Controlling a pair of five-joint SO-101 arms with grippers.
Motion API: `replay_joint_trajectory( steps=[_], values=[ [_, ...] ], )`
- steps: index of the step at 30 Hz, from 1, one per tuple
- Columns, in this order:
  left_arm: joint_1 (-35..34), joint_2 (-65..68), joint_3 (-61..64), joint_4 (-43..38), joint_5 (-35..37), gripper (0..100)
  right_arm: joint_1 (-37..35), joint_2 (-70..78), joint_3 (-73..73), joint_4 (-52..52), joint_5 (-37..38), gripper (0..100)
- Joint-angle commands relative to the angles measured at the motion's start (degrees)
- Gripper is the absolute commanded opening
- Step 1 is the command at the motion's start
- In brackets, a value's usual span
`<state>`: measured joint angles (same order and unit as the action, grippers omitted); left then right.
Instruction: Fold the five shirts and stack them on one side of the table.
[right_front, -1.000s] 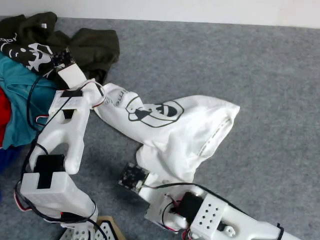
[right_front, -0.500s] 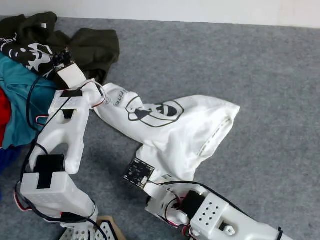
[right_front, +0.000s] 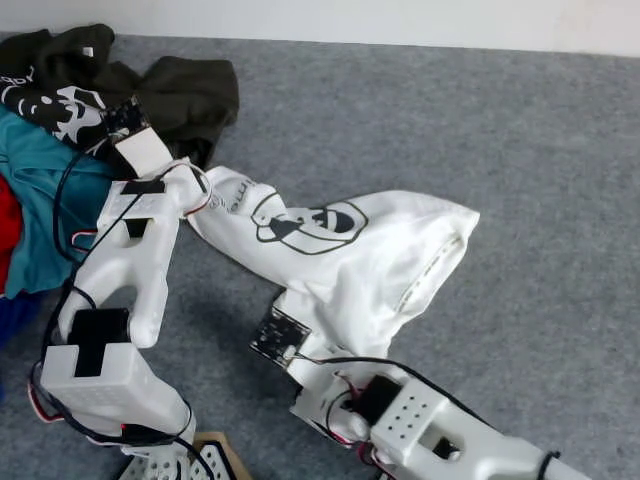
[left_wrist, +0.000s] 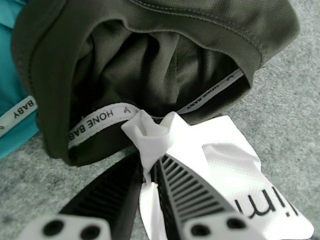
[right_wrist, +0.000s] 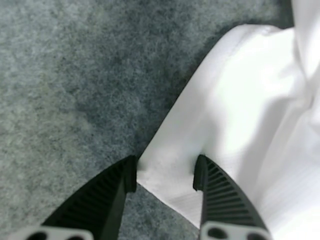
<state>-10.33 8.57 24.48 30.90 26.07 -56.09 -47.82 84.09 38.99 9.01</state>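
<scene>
White shirt (right_front: 345, 265) lies bunched mid-table; left gripper (left_wrist: 149, 167) pinches one corner beside the dark shirt (left_wrist: 150, 75), while right gripper (right_wrist: 165, 172) straddles the hem, jaws apart, probably to spread it flat.

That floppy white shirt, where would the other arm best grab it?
Probably the loose corner of the white shirt, lying flat on the grey table cover. Come in from the bare side, as the right gripper is: its open fingers straddle that thin edge. The left gripper pinches the opposite end.
</scene>
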Motion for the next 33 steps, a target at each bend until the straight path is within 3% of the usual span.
replay_joint_trajectory(
  steps=[1, 5, 14, 20, 26, 33],
  values=[
    [-1.01, -0.22, -2.24, -1.14, 0.35, 1, 1.01, 7.34, -3.74, -1.54, 0.44, 17.0],
    [-1.01, -0.22, -2.24, -1.14, 0.35, 1, 3.65, 8.40, -6.29, -1.89, 0.62, 0.0],
    [-0.57, -0.48, -2.15, -1.14, 0.44, 1, 12.18, 8.31, -8.75, -1.98, 0.35, 0.5],
    [0.48, -2.33, -2.86, 0.70, 0.44, 1, 23.69, 8.31, -14.99, 1.19, 0.35, 0.5],
    [4.35, -17.10, -0.92, 9.93, 0.44, 1, 34.33, 8.31, -23.87, 7.34, 0.26, 0.5],
    [4.44, -34.51, 5.05, 10.81, 0.53, 1, 46.81, 8.31, -33.19, 10.15, 0.26, 0.5]
  ],
)
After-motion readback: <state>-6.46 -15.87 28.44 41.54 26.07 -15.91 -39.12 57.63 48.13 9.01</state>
